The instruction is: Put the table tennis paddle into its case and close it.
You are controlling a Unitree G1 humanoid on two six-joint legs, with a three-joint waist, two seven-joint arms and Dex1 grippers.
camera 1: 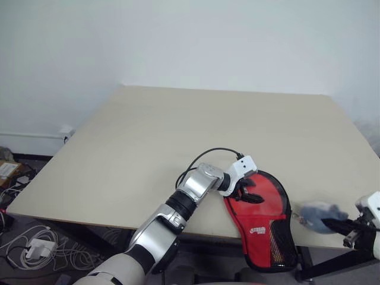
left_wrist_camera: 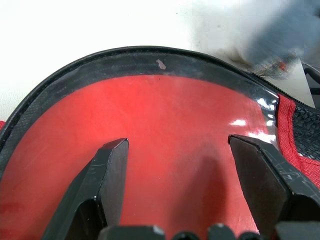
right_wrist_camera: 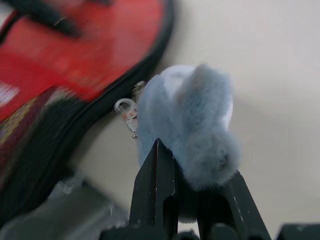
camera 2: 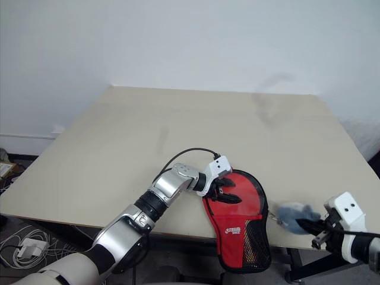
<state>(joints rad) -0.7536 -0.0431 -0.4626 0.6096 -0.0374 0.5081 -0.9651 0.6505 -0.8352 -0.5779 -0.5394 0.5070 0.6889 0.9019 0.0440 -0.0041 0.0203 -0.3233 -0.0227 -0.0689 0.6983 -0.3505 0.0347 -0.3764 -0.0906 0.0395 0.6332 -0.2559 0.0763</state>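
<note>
Our left gripper [camera 2: 224, 193] rests partly open on the red paddle-shaped fabric case [camera 2: 240, 221] at the beige worktop [camera 2: 178, 136] edge. Our right gripper [camera 2: 307, 226] pinches a fluffy blue-grey plush charm [right_wrist_camera: 192, 132] beside the case.

1. The case [camera 2: 240, 222] is red fabric edged with black trim; toward its narrow handle end sits a black mesh patch, and just left of that mesh is a small white logo.
2. The paddle face [left_wrist_camera: 165, 150] showing inside the case is glossy red, ringed by the case's black border.
3. The plush charm [right_wrist_camera: 192, 132] beside the case is pale blue-grey fur with a whiter patch.
4. The table [camera 1: 178, 136] under the case is plain light beige.
5. The left gripper [camera 1: 248, 193] resting on the case has black fingers and a white housing.
</note>
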